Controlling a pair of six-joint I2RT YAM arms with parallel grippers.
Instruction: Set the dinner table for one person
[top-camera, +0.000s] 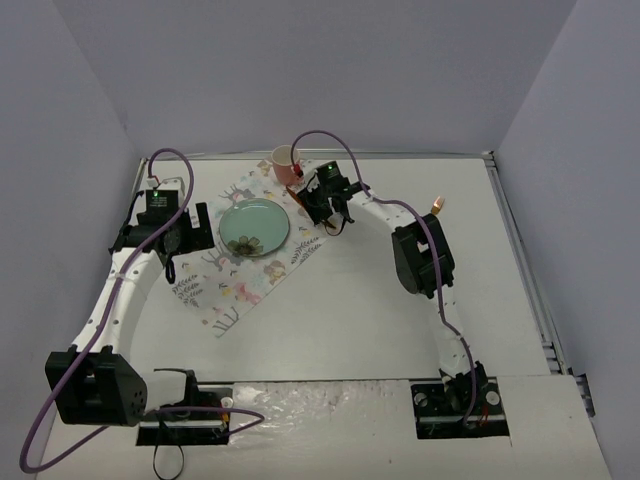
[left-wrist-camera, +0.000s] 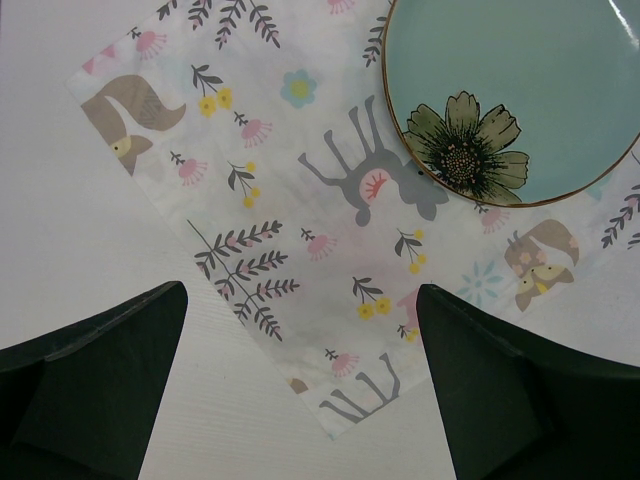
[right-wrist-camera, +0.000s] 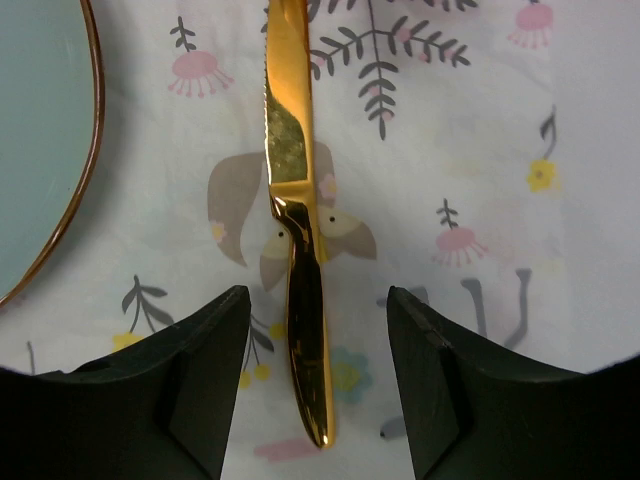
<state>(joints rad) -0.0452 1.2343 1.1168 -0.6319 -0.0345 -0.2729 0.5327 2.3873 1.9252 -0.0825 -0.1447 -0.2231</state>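
Two grippers are over the setting, and both have their jaws apart. The right gripper (right-wrist-camera: 317, 292) straddles the handle of a shiny gold table knife (right-wrist-camera: 290, 150), with a clear gap on each side, so nothing is clamped. That knife lies flat on the white cloth placemat printed with animals and leaves (top-camera: 235, 285), just beside the round pale-teal plate with a gold rim and a painted flower (top-camera: 245, 220), its serrated edge turned toward the plate. The plate itself sits on the placemat's middle. On the plate's other side hangs the left gripper (top-camera: 190, 228), jaws spread wide and holding nothing, above the placemat's edge. A pink cup (top-camera: 285, 160) stands beyond the plate, near the placemat's far corner. Under all of it spreads the large flat matte white counter (top-camera: 350, 310), reaching well past the plate on every side.
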